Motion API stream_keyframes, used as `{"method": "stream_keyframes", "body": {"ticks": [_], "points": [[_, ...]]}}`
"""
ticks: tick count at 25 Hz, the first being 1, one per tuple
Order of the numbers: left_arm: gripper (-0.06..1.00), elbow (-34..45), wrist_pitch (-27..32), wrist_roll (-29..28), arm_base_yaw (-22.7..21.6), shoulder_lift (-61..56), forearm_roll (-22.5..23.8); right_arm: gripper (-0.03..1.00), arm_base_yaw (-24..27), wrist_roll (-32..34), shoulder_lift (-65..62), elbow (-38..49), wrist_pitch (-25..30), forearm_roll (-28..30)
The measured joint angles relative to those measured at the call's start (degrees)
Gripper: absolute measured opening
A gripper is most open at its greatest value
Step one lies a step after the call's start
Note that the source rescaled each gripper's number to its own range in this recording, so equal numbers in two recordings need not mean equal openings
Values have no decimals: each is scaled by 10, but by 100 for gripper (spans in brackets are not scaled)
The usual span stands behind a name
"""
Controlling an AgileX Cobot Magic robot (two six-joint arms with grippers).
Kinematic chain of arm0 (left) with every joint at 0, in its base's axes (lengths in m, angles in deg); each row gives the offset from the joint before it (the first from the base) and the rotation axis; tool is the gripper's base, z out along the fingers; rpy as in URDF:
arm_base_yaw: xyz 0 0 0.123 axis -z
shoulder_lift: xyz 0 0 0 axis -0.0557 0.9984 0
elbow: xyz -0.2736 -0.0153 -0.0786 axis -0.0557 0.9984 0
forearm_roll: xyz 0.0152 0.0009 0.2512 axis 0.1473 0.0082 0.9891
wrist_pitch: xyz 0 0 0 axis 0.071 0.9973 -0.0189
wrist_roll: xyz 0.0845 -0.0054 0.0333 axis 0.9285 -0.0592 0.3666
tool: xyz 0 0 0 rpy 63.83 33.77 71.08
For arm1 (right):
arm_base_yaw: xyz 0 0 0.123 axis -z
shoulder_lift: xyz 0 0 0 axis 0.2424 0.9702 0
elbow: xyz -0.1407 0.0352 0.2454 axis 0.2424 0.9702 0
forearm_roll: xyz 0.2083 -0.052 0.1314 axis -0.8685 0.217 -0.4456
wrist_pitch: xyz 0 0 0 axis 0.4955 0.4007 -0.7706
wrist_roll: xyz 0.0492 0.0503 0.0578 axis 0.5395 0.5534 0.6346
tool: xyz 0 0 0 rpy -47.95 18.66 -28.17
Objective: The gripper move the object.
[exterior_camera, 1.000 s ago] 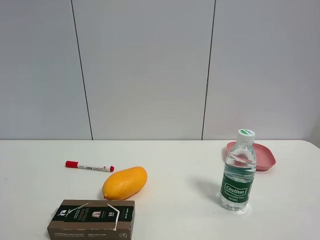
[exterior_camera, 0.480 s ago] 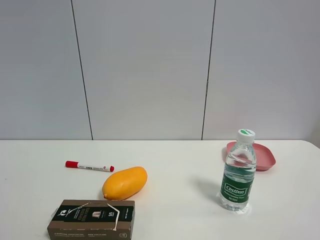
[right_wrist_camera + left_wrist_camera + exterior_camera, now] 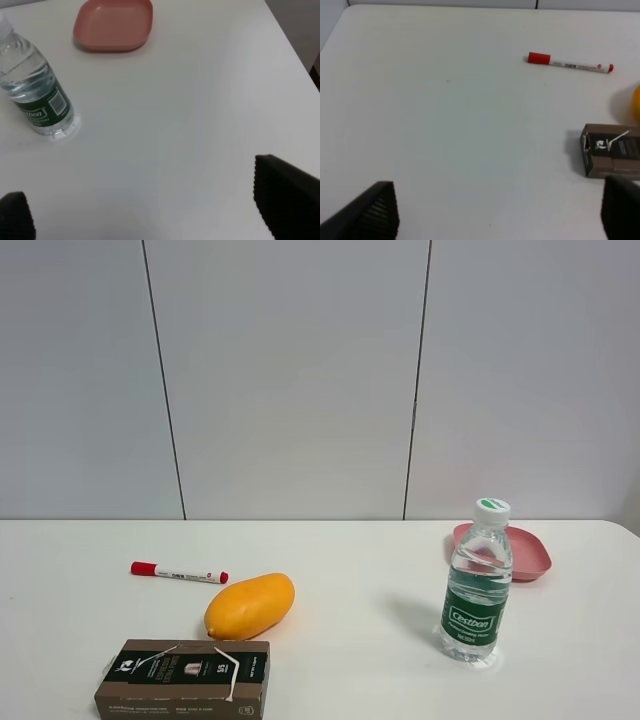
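Clearly spread and empty, the left end effector (image 3: 495, 210) hangs over bare worktop (image 3: 445, 125); the object (image 3: 183, 678) lies untouched beside the mango (image 3: 250, 606). Approach squarely, spanning its narrow width.

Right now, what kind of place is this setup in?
Probably a lab or test bench: a bare white table against plain grey wall panels, with unrelated items laid out, a cardboard box, mango, water bottle.
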Motion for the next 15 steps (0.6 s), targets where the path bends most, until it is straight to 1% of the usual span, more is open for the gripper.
{"method": "stream_keyframes", "body": {"ticks": [15], "points": [[52, 0, 0, 2, 0, 0, 0, 100, 0, 0, 0, 0, 0, 0]]}}
